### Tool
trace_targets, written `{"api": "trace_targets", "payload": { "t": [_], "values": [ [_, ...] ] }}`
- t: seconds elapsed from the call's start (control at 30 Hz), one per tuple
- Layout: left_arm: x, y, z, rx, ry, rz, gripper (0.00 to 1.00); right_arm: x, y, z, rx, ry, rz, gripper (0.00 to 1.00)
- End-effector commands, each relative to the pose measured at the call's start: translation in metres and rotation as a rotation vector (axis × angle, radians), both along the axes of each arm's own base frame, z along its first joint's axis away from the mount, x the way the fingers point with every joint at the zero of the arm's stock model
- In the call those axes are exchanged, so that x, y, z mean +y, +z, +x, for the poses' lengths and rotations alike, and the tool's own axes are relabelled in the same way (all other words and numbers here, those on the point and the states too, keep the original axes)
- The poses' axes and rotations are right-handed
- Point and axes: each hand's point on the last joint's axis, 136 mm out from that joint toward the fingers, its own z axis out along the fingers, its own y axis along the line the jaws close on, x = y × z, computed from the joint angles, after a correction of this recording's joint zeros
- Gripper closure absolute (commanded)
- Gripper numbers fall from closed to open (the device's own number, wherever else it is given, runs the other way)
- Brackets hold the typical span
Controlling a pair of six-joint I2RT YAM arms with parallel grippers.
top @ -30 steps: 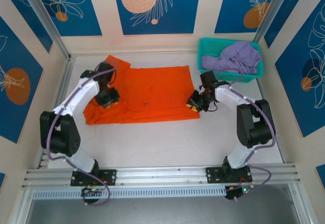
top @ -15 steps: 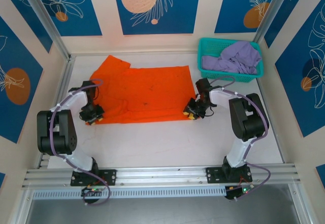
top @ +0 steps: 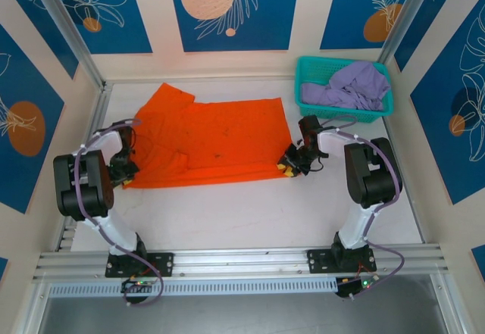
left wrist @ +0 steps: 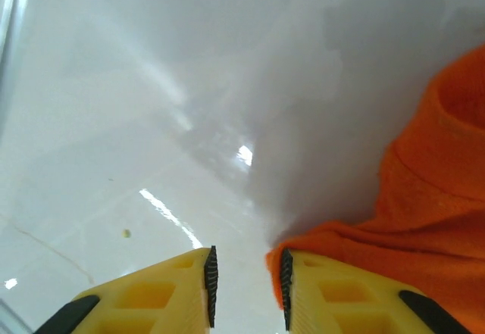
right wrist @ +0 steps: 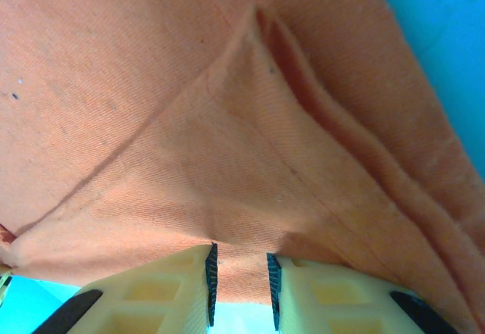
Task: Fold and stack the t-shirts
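**Risk of a crooked fold on the orange t-shirt**

Narrow jaws on the right gripper sit part open over a fold of the shirt. Creases meet at a peak ahead of them, so the cloth looks loose there. Jaws on the left gripper are narrow too, but bare table shows in the gap. The hem only touches one inner pad (whether it is pinched cannot be told).

If that side slips while the other pulls, the shirt would likely drag askew, since thin cloth slides easily on a glossy white surface.

The fabric is matte, finely woven and faintly specked, and lies in folds ahead of both jaws. The lavender t-shirt sits crumpled in a teal mesh basket, well beyond the right jaws.
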Motion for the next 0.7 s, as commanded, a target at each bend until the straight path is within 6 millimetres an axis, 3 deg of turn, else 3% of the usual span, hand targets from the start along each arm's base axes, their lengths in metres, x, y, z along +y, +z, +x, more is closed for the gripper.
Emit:
{"api": "trace_targets", "payload": {
  "t": [0.0, 0.2, 0.33, 0.47, 0.57, 0.67],
  "values": [
    [0.023, 0.014, -0.005, 0.038, 0.029, 0.103, 0.68, -0.020, -0.019, -0.019, 0.113, -0.068, -0.054, 0.71],
    [0.023, 0.025, -0.006, 0.016, 0.044, 0.108, 0.62, -0.027, -0.012, -0.020, 0.119, -0.132, -0.037, 0.69],
    [0.004, 0.058, 0.007, -0.147, 0.048, 0.028, 0.57, -0.023, 0.002, -0.018, 0.073, -0.120, -0.003, 0.63],
    [-0.043, 0.085, 0.027, -0.294, -0.019, -0.165, 0.54, -0.027, 0.023, -0.014, -0.005, -0.133, -0.021, 0.58],
    [-0.098, 0.084, 0.036, -0.300, -0.140, -0.320, 0.55, -0.033, 0.038, -0.010, -0.079, -0.146, -0.066, 0.57],
    [-0.147, 0.071, 0.033, -0.242, -0.221, -0.418, 0.56, -0.030, 0.050, -0.006, -0.145, -0.126, -0.092, 0.56]
  ]
}}
